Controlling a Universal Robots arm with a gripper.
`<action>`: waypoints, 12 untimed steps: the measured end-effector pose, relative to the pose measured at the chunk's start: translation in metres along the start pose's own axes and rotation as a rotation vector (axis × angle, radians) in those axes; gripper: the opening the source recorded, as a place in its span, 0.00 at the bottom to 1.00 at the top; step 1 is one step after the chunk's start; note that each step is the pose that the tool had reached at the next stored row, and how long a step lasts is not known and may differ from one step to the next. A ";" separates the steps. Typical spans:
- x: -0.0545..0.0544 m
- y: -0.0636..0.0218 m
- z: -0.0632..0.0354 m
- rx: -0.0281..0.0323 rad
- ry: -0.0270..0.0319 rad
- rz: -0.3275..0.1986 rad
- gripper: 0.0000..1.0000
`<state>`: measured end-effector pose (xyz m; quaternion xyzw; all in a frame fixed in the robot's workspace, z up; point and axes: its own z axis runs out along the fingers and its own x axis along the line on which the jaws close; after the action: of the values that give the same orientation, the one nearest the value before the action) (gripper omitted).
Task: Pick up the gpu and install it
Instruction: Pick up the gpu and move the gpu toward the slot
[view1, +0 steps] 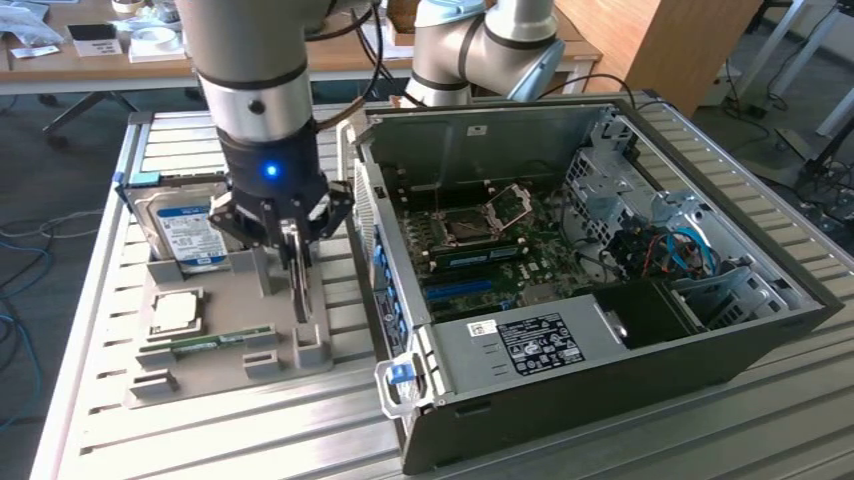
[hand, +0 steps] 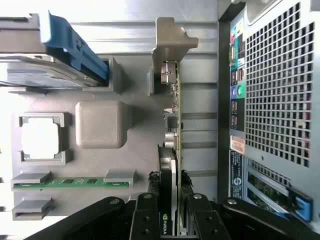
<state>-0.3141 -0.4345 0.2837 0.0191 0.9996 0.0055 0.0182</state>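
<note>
The gpu (view1: 302, 290) hangs on edge in my gripper above the right side of the grey parts tray (view1: 254, 335), a thin dark card with a grey metal bracket. My gripper (view1: 291, 245) hangs straight above it. In the wrist view the gpu (hand: 172, 125) is edge-on and runs away from my gripper (hand: 171, 220), whose black fingers (hand: 147, 215) press against both faces of the card's near end. The card has left its tray slot.
The tray also holds a blue-labelled hard drive (view1: 187, 235), a processor (view1: 174, 312) and a green memory stick (view1: 214, 343). The open computer case (view1: 747, 320) lies just to the exterior view's right of the tray, motherboard (view1: 494, 250) exposed. Another arm's base (view1: 467, 50) stands behind it.
</note>
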 end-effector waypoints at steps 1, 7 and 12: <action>0.000 0.0000 -0.0042 -0.0007 0.0001 0.000 0.27; -0.001 0.0003 -0.0305 -0.0026 0.0001 0.000 0.27; -0.002 0.0006 -0.0530 -0.0029 0.0002 0.000 0.27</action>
<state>-0.3141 -0.4345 0.3367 0.0191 0.9996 0.0069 0.0182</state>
